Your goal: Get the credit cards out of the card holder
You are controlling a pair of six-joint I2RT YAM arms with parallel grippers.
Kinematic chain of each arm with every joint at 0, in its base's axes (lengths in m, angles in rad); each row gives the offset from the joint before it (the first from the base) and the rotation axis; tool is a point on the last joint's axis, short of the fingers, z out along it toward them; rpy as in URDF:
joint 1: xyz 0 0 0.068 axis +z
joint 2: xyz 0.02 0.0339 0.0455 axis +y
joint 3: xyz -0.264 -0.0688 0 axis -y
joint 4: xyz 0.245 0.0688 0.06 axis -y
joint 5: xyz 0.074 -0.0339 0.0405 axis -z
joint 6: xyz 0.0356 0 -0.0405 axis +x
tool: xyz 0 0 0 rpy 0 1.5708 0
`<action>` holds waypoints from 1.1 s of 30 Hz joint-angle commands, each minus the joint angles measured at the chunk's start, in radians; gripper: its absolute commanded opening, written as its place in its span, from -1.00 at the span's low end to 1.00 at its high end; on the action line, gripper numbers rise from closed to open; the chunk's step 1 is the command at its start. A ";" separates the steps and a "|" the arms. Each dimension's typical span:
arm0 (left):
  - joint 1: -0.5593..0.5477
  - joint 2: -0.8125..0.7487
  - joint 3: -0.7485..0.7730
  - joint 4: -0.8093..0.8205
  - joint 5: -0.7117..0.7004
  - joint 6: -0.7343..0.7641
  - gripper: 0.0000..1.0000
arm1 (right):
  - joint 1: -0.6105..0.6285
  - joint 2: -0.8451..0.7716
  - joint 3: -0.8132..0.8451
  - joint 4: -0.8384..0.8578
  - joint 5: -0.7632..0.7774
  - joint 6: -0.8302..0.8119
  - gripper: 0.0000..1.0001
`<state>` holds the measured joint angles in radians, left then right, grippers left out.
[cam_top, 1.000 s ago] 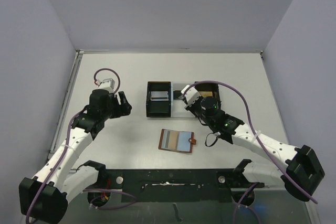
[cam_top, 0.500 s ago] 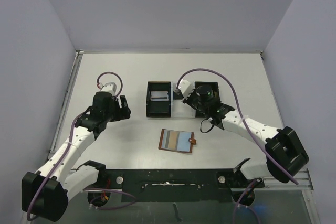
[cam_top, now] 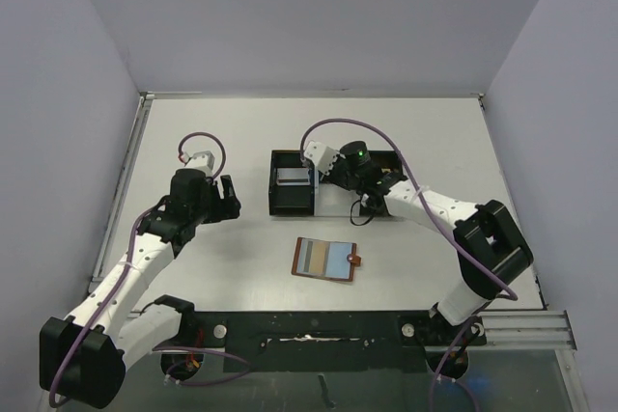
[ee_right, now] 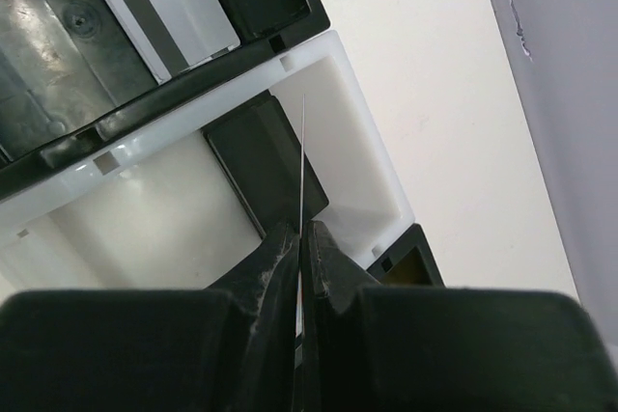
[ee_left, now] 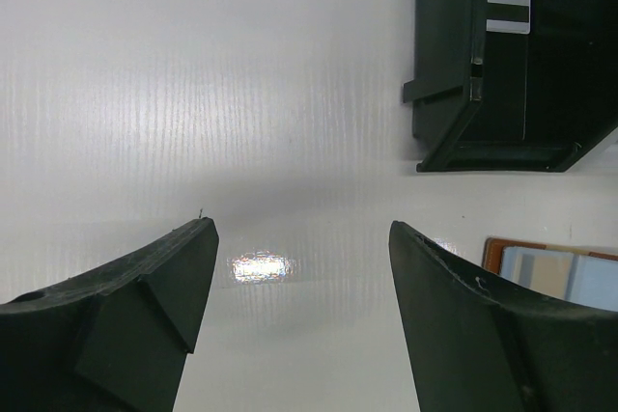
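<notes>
Tabletop (cam_top: 435, 142): card holder (cam_top: 325, 260) apart from right pincer (ee_right: 301, 231), card (ee_right: 303, 151) perhaps within

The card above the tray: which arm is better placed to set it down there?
Right. The right gripper is shut on the card, edge-on over the white compartment of the tray. The left gripper hangs open over the table, left of the tray.

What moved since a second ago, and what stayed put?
The right tool, pinching a thin card, swung left across the tray, ending over its white middle compartment. The left tool barely shifted and stayed open. The card holder stayed open on the table, untouched.
</notes>
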<state>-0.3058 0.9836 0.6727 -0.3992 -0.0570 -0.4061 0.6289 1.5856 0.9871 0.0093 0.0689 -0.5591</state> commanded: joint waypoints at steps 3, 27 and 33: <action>0.002 -0.022 0.026 0.056 -0.015 0.018 0.43 | -0.008 0.068 0.115 -0.053 0.023 -0.127 -0.94; 0.003 0.007 0.031 0.048 0.005 0.032 0.43 | -0.050 0.267 0.206 -0.084 0.019 -0.289 -0.88; 0.003 0.005 0.033 0.048 0.006 0.033 0.43 | -0.053 0.286 0.213 -0.128 0.002 -0.307 -0.70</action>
<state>-0.3058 0.9924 0.6727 -0.3996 -0.0662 -0.3901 0.5842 1.8549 1.1603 -0.0944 0.0910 -0.8368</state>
